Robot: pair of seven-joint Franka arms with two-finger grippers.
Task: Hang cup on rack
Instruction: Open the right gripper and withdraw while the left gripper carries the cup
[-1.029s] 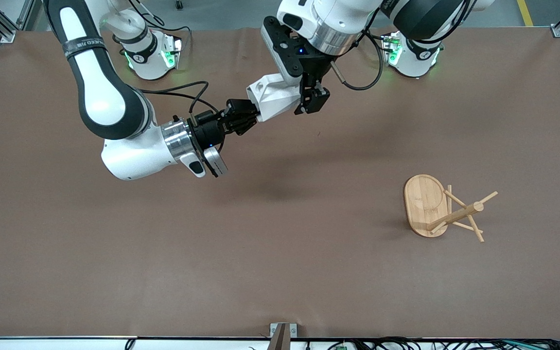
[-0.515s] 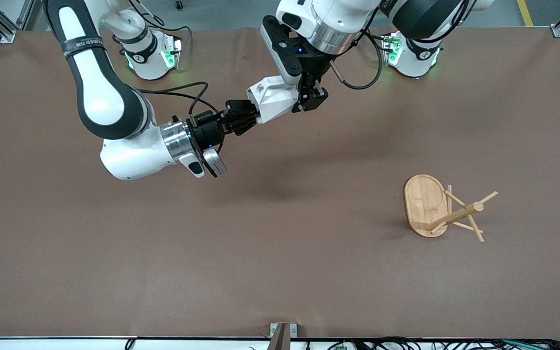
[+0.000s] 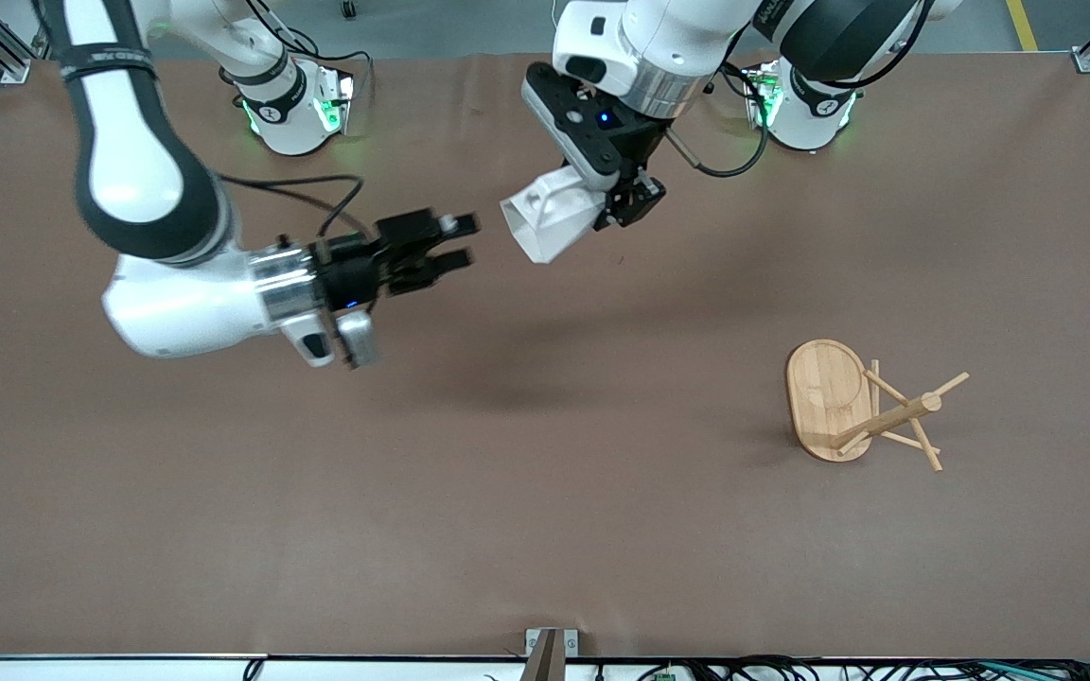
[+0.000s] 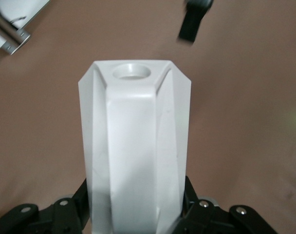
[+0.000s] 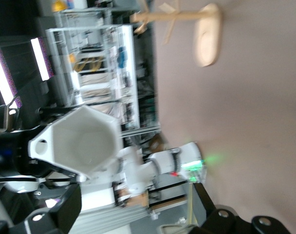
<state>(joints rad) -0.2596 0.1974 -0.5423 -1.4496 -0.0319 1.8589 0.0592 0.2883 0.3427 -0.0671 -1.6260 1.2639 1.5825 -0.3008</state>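
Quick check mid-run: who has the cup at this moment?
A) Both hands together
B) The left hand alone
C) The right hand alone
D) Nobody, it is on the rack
B: the left hand is shut on the base end of the cup, held in the air over the table, while the right hand is open and apart from it, and the rack stands bare well away from both hands.

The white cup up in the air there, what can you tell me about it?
The cup is small, matte white and faceted, with a hexagonal mouth and a blocky handle pierced by a round hole. It hangs tilted over the brown table, held at its base end by the left end effector. The right end effector is open and apart from it.
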